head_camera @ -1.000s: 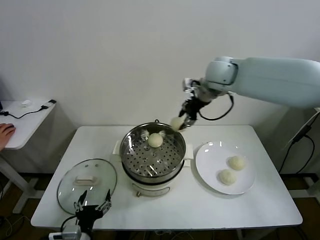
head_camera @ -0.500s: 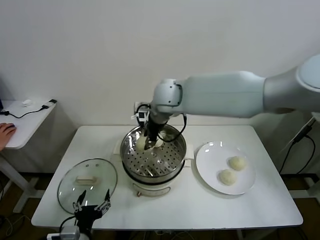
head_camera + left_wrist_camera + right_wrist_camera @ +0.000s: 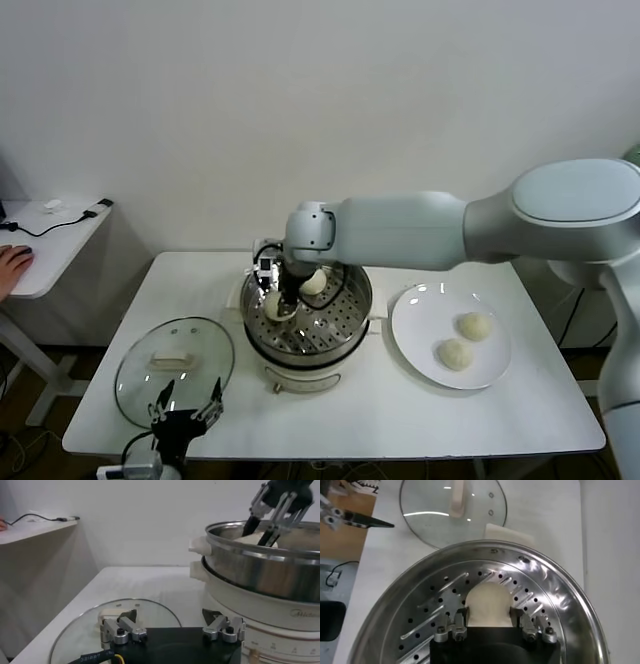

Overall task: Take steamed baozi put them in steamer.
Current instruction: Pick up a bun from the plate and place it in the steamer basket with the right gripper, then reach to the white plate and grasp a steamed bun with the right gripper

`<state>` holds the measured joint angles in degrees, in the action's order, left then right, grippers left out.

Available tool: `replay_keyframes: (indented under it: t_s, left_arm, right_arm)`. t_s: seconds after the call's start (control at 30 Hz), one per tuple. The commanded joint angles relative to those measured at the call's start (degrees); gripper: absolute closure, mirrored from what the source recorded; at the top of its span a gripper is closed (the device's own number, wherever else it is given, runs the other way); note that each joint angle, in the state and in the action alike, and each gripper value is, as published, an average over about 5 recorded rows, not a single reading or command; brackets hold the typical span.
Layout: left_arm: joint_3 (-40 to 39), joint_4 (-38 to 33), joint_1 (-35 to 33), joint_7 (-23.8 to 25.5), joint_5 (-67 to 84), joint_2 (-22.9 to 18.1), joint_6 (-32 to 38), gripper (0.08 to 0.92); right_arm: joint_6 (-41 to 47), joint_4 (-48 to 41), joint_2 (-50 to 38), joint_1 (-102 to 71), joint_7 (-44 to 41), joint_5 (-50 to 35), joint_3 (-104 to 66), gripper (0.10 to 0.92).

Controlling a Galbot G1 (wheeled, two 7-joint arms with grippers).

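Note:
The steamer (image 3: 345, 330) stands mid-table, a steel pot with a perforated tray on a white base. My right gripper (image 3: 278, 303) reaches down into its left part, opening around a cream-white baozi (image 3: 271, 306) at tray level. In the right wrist view the fingers (image 3: 456, 624) are at both sides of that baozi (image 3: 487, 602). A second baozi (image 3: 314, 283) lies at the back of the tray. Two more baozi (image 3: 473, 325) (image 3: 455, 353) lie on the white plate (image 3: 420, 310). My left gripper (image 3: 185, 405) is parked open at the table's front left.
The glass lid (image 3: 150, 375) with a white handle lies front left, under my left gripper (image 3: 170, 615), and shows in the right wrist view (image 3: 430, 510). The steamer wall (image 3: 260, 565) rises beside it. A side table with a person's hand (image 3: 12, 265) stands far left.
My right arm swung left from above the steamer's back right rim, over the pot, and lowered the held baozi down to the left of the tray. The left arm stayed still.

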<state>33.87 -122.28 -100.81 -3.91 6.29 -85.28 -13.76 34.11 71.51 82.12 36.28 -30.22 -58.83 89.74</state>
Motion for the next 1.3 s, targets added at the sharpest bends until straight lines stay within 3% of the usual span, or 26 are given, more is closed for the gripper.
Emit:
replay_keyframes:
  t_s: [0.03,0.23,0.43,0.53,0.7,0.87,1.3]
  left_arm:
    - [0.0,-0.2,0.0,0.0,0.0,-0.1,0.0,0.177]
    - [-0.1,-0.8,-0.2,0.1,0.1,-0.1,-0.1,0.177]
    - [-0.3,-0.9,0.1,0.2,0.1,0.0,-0.4,0.177]
    - [-0.4,-0.9,0.3,0.3,0.2,0.1,-0.4,0.177]
    - [-0.5,-0.7,0.4,0.4,0.2,0.4,-0.5,0.177]
    - [-0.2,-0.7,0.4,0.5,0.1,0.4,-0.4,0.177]
    - [0.1,-0.5,-1.0,0.3,-0.4,-0.2,0.1,0.177]
  right_arm:
    - [-1.3,-1.5,0.2,-1.7,-1.8,1.4,-1.1,0.322]
    - [-9.6,2.3,-6.0,9.5,-13.0,3.2,2.5,0.21]
    - [-19.1,7.0,-19.5,23.4,-27.0,6.4,11.4,0.203]
    - [-20.7,11.5,-27.8,27.8,-29.4,11.1,16.6,0.202]
    - [-21.1,17.2,-40.1,28.1,-29.0,20.0,25.4,0.203]
    - [-19.1,17.1,-46.2,18.4,-26.0,25.9,23.6,0.202]
    - [-13.8,8.9,-46.3,-7.2,-19.3,33.2,6.2,0.203]
